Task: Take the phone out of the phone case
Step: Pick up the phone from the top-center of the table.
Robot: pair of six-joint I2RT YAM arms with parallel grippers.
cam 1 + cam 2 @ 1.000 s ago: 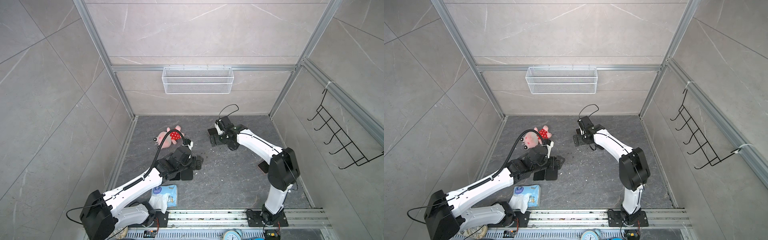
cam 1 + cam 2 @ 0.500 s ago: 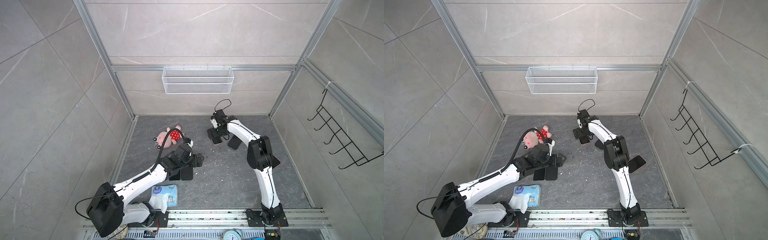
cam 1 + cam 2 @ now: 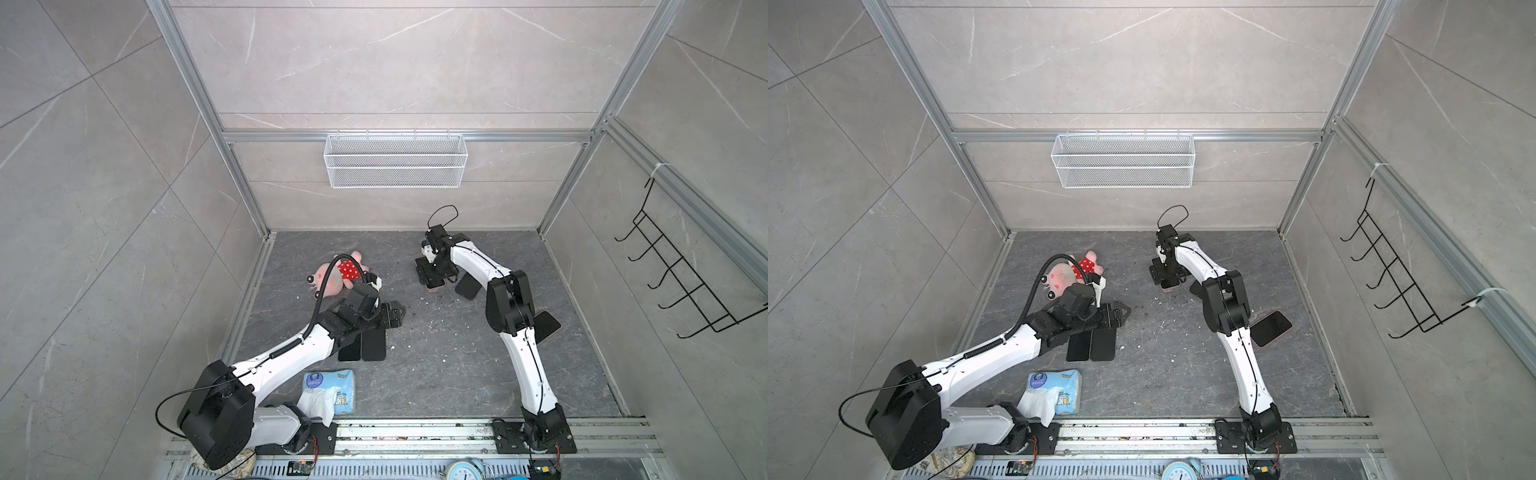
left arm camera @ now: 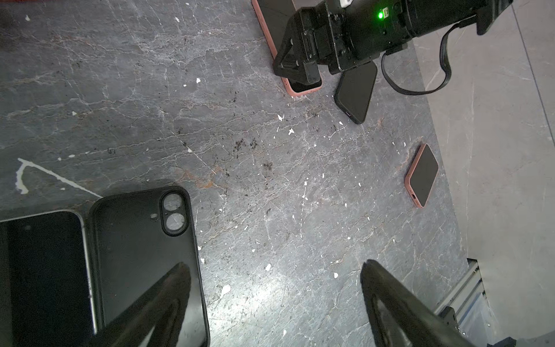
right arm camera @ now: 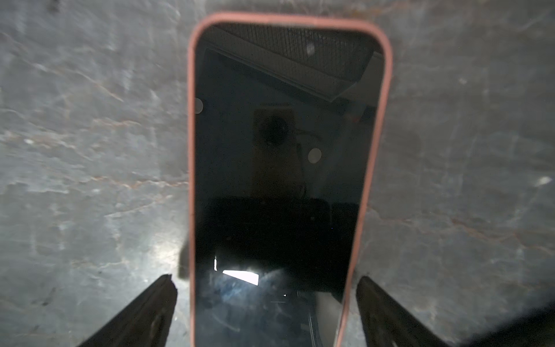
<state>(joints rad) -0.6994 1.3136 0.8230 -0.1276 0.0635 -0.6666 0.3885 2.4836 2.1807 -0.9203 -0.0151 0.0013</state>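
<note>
A phone in a pink phone case lies screen-up on the dark floor at the far middle. My right gripper hangs low over it, open. Its fingers straddle the case's two long sides with a small gap on each. My left gripper is open over bare floor, with one fingertip above an empty black case. A bare phone lies beside that case.
A black-cased phone lies right of the right gripper. Another pink-cased phone is near the right arm's elbow. Also here are a pink plush toy, a tissue pack, a wall basket and a hook rack.
The right arm's elbow has swung inward and the gripper has settled over the pink-cased phone. The left arm has barely moved.
</note>
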